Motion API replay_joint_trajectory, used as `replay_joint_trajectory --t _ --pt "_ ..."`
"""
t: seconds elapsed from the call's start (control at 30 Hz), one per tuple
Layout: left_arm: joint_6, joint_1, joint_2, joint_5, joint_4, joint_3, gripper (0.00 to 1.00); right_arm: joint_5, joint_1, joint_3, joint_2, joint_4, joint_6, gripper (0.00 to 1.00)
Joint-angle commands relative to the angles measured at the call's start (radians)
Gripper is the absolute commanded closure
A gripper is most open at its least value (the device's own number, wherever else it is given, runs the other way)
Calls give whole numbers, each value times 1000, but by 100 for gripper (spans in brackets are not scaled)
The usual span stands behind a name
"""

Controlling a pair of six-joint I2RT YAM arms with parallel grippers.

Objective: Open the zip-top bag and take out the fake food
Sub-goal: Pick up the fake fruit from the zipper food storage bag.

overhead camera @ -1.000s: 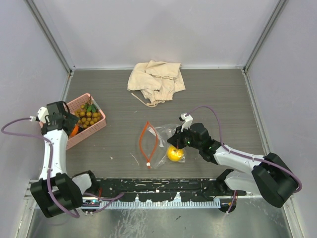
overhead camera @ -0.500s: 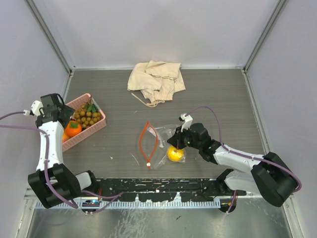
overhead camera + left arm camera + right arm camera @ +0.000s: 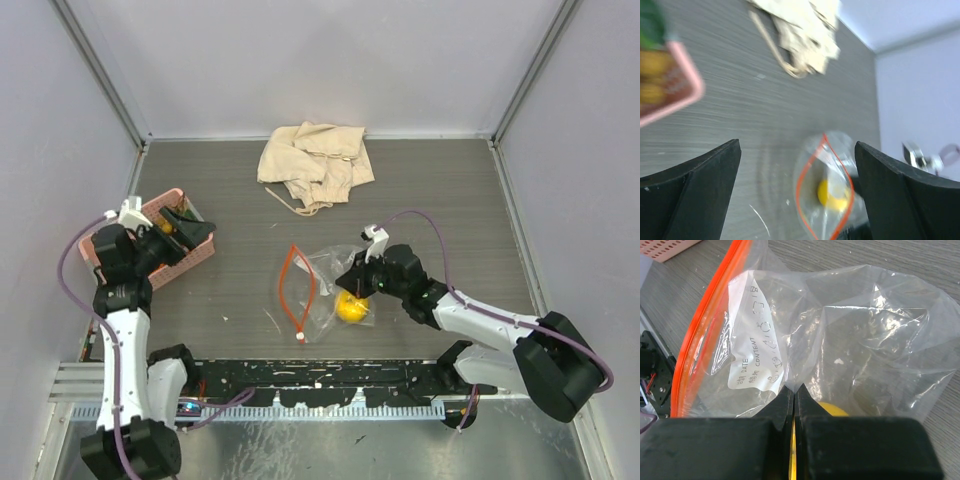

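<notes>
Zip-top bag (image 3: 325,272) pinched by right claw (image 3: 793,392), lemon (image 3: 351,307) inside, left claw (image 3: 796,150) spread wide

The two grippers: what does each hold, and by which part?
The right gripper is shut on the zip-top bag, pinching a fold of its clear wall beside the white label, not the orange strip. The left gripper is open and holds nothing.

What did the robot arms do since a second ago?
The left gripper swung from the left edge of the pink basket to above it, jaws open, facing the zip-top bag. The right gripper stayed pinched on the bag, with the lemon inside. The cloth stayed put.
</notes>
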Motion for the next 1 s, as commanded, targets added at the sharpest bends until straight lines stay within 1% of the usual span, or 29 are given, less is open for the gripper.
replay_joint_trajectory --t 0.0,0.17,0.3,0.37,0.43,0.47,0.5,0.7,0.83,0.97 --pt "-9 -92 -121 270 91 -20 4 -25 -5 60 4 43 19 98" --pt "-33 -189 -242 293 16 -66 7 -10 -13 98 13 24 22 98" --pt "-72 -213 -325 308 -33 -106 9 -2 -19 123 19 -8 15 98" --pt "-93 -214 -328 327 -43 -128 12 -2 -20 133 21 -27 9 98" --pt "-117 -214 -338 328 -43 -148 12 0 -20 143 16 -53 -1 98" --pt "-121 -215 -343 328 -43 -153 16 5 -21 144 9 -64 -6 98" --pt "-123 -216 -346 327 -43 -158 17 9 -24 144 3 -72 -9 98" --pt "-137 -239 -362 280 -41 -186 21 12 -30 160 1 -123 -54 97" --pt "-148 -323 -365 192 -40 -228 24 -5 -30 176 17 -158 -111 97" --pt "-148 -488 -293 58 -37 -263 29 -37 -29 196 13 -194 -159 95"
